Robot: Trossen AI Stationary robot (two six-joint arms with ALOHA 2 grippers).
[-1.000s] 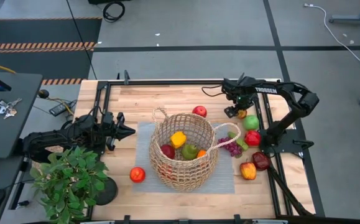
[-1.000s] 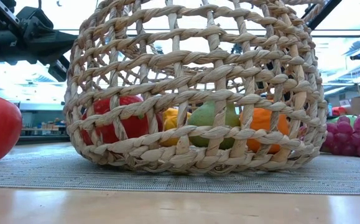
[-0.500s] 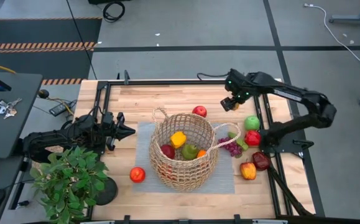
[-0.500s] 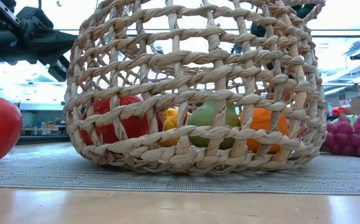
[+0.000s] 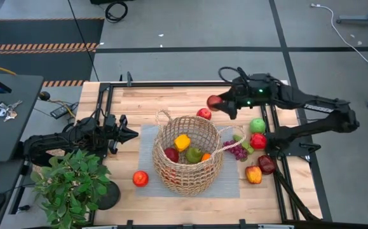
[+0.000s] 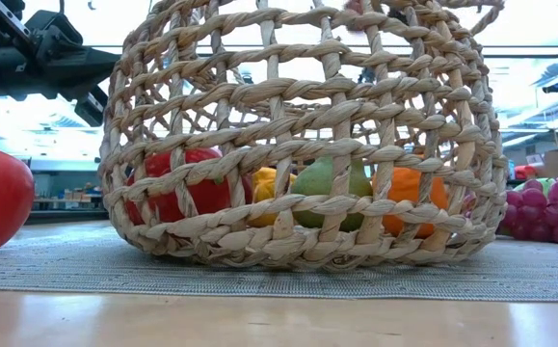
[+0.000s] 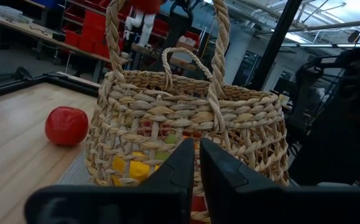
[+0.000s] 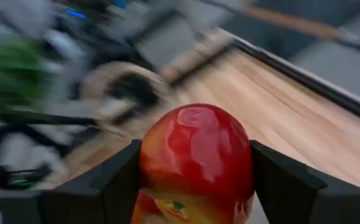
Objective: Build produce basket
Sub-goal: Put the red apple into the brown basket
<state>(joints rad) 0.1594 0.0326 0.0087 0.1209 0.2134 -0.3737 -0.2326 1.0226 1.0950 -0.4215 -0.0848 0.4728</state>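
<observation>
The tan wicker basket (image 5: 187, 155) stands on a grey mat (image 5: 147, 145) mid-table, holding a yellow pepper, a dark red fruit, a green fruit and an orange one. My right gripper (image 5: 217, 103) is above the table's far side, just beyond the basket's far right rim, shut on a red apple (image 8: 195, 163). Another red apple (image 5: 203, 114) lies on the wood behind the basket. My left gripper (image 7: 198, 163) rests shut at the table's left, pointing at the basket. My right gripper pinches the red apple's two opposite sides (image 8: 148, 168) between its two fingers (image 8: 114, 186). The fingers reach roughly level from the table's right side. The apple is lifted clear of the table, above the far side.
A red apple (image 5: 140, 179) lies at the near left of the mat. Purple grapes (image 5: 238, 151), a green apple (image 5: 257, 125), a red apple (image 5: 258, 140), a dark red fruit (image 5: 267, 165) and an orange-red fruit (image 5: 253, 174) lie at the right. A potted plant (image 5: 69, 184) stands near left.
My right gripper has risen from the fruits at the table's right and swung toward the left, carrying the red apple to a spot above the far side, near the basket's far right rim. The apple is lifted clear. The basket has stayed in place.
</observation>
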